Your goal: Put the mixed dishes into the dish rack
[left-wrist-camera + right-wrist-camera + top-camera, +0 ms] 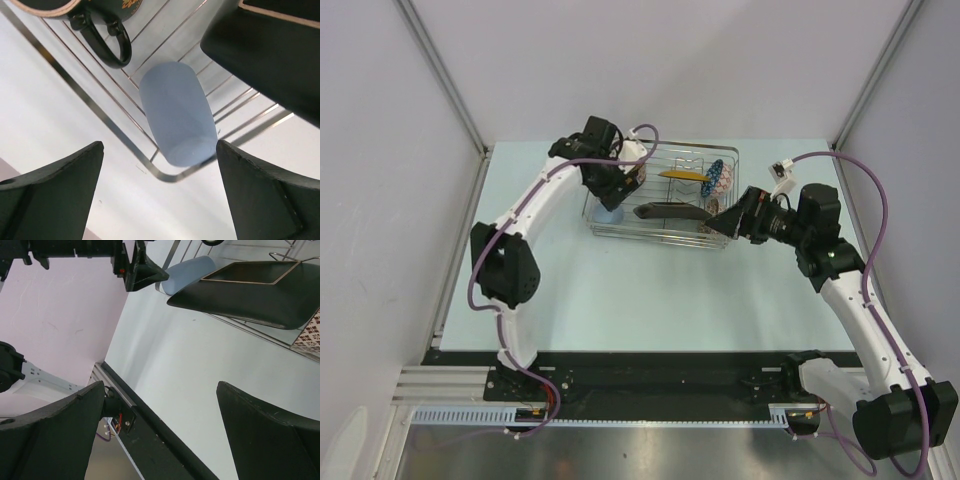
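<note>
The dish rack (665,232) stands at the table's back middle. In it are the yellow plate (682,174) and blue-patterned bowl (717,177) on edge, the dark square plate (670,211), and the light-blue cup (610,212) at the left corner. My left gripper (623,188) is open and empty over that corner. Its wrist view shows the cup (177,117) lying on its side, the skull-print mug (100,20) and the square plate (270,45). My right gripper (725,222) is open and empty at the rack's right end, beside the pinkish bowl (312,330).
The right wrist view shows the square plate (250,290), the cup (187,272), the left gripper (142,270) beyond it, and the table's black front rail (150,435). Grey walls close in the table on the left, back and right.
</note>
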{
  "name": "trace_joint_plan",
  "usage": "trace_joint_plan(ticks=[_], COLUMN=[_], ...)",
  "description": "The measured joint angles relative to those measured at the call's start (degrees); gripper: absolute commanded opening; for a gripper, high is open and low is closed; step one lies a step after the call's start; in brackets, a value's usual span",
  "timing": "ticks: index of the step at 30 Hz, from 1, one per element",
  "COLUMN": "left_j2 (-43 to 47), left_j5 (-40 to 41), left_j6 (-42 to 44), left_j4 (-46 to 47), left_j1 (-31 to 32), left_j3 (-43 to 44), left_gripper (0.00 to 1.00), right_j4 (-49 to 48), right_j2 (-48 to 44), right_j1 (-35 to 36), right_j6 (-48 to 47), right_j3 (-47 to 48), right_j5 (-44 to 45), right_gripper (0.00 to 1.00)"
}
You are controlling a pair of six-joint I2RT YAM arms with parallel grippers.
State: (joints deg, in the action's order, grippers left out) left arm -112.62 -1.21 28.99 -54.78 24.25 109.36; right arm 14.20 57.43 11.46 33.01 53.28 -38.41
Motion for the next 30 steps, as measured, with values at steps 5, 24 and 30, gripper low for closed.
trace_joint_plan(ticks=[5, 24, 30], left_j2=[4.59, 7.63, 5.11], left_j5=[0.04, 5.73, 7.10], left_j6=[0.44, 1.64, 1.64], left_j4=[-0.52, 5.62, 7.45], left_j1=[0.00, -0.83, -0.92], left_j3=[-2.82, -13.35, -12.37], left_gripper=[1.00, 1.00, 1.00], right_j4=[-0.04, -0.74, -0.85], right_j2=[0.09, 0.09, 0.09], right_j1=[0.07, 0.39, 0.44], right_j6=[0.00, 0.04, 0.42], right_j3=[-0.02, -1.79, -1.90], right_j5=[0.00, 0.04, 0.07], right_gripper=[1.00, 1.00, 1.00])
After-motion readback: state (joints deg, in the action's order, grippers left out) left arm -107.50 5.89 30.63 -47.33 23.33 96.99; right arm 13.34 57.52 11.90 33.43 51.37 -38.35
